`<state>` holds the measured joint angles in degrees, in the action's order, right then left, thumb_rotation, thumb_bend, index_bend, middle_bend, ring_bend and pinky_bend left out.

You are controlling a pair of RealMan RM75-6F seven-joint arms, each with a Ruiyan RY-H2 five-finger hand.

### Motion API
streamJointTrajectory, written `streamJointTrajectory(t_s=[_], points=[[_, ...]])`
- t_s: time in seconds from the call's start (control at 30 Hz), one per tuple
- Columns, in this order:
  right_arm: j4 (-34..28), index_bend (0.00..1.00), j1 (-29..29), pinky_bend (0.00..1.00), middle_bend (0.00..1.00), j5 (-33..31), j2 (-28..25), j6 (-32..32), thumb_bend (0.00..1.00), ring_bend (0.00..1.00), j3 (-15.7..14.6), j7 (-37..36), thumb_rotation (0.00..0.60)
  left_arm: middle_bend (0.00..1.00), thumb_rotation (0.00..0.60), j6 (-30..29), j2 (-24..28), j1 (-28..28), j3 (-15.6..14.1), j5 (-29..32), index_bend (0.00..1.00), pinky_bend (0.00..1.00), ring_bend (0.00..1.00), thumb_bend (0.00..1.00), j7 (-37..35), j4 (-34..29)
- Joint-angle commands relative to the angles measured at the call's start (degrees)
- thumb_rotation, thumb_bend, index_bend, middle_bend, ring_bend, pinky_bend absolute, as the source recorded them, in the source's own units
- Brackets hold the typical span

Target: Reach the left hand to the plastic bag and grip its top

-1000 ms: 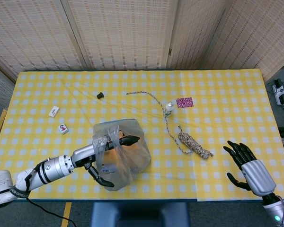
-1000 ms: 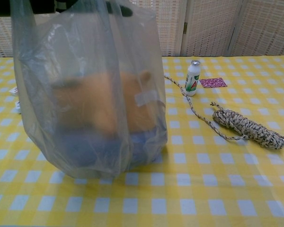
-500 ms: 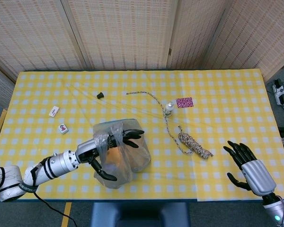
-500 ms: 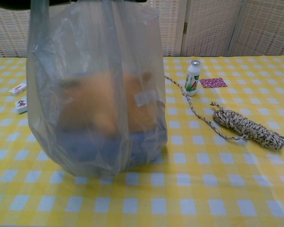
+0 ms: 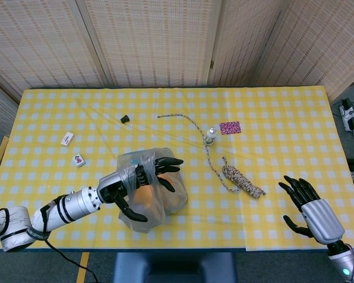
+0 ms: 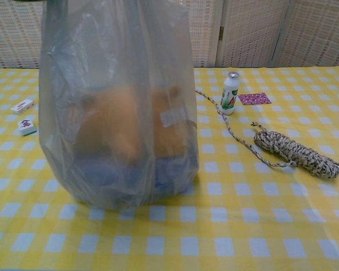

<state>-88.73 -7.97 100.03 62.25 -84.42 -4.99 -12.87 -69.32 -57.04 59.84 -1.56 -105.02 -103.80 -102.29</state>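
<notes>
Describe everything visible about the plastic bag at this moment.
The plastic bag is thin, translucent and greyish, standing upright on the yellow checked tablecloth near the front edge. Through its crinkled film show a blurred orange-brown mass and something bluish at the bottom; what they are cannot be told. The left hand is at its gathered top, dark fingers spread over it. In the chest view the top runs out of frame.

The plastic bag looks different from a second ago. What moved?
The left hand slid further along over the plastic bag and gathered its top; the bag now stands taller and narrower. The right hand, rope, small bottle and tiles stayed put.
</notes>
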Motion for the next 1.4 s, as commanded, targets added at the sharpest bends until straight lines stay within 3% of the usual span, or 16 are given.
streamJointTrajectory(t_s=[0.03,0.17,0.37,0.53,0.63,0.8,0.9,1.2,1.4], points=[[0.0,0.0,0.0,0.0,0.0,0.0,0.0,0.1,0.4,0.0,0.0,0.0,0.6,0.1,0.6,0.2,1.1,0.0,-0.5,0.0,0.04,0.42,0.12,0.1,-0.6,-1.2],[-0.1,0.0,0.0,0.0,0.0,0.0,0.0,0.1,0.4,0.0,0.0,0.2,0.6,0.27,0.6,1.6,2.7,0.2,-1.3,0.2,0.13,0.55,0.27,0.13,-1.7,-3.1],[-0.2,0.0,0.0,0.0,0.0,0.0,0.1,0.1,0.4,0.0,-0.1,0.4,0.6,0.55,0.6,3.1,4.7,0.0,-1.4,2.0,0.38,0.72,0.51,0.39,-0.9,-7.3],[-0.2,0.0,0.0,0.0,0.0,0.1,0.1,0.2,0.4,0.0,-0.1,0.5,0.6,0.75,0.6,7.5,7.3,-0.6,-0.6,8.1,0.53,0.89,0.69,0.45,5.4,-13.1],[-0.3,0.0,0.0,0.0,0.0,0.2,0.1,0.1,0.4,0.0,-0.1,0.5,0.6,0.77,0.6,9.3,8.7,-0.9,0.0,10.6,0.49,0.93,0.72,0.49,6.4,-16.1],[-0.2,0.0,0.1,0.0,0.0,0.4,0.0,-0.3,0.4,0.0,-0.2,0.4,0.6,0.77,0.6,14.7,12.7,-1.1,0.5,16.5,0.42,0.96,0.73,0.77,1.8,-21.1],[-0.1,0.0,0.2,0.0,0.0,0.5,0.1,-0.4,0.4,0.0,-0.2,0.5,0.6,0.77,0.6,19.1,16.0,-0.4,2.1,21.4,0.41,1.0,0.76,0.84,-1.6,-24.0],[-0.2,0.0,0.3,0.0,0.0,0.8,0.2,-0.6,0.4,0.0,-0.3,0.9,0.6,0.76,0.6,21.7,21.6,-2.6,8.1,24.2,0.4,1.0,0.75,0.82,-4.7,-26.6],[-0.2,0.0,0.6,0.0,0.0,0.7,0.2,-1.0,0.4,0.0,-0.4,0.8,0.6,0.76,0.6,20.0,27.5,-5.0,13.5,24.8,0.4,1.0,0.75,0.81,-11.5,-27.0]])
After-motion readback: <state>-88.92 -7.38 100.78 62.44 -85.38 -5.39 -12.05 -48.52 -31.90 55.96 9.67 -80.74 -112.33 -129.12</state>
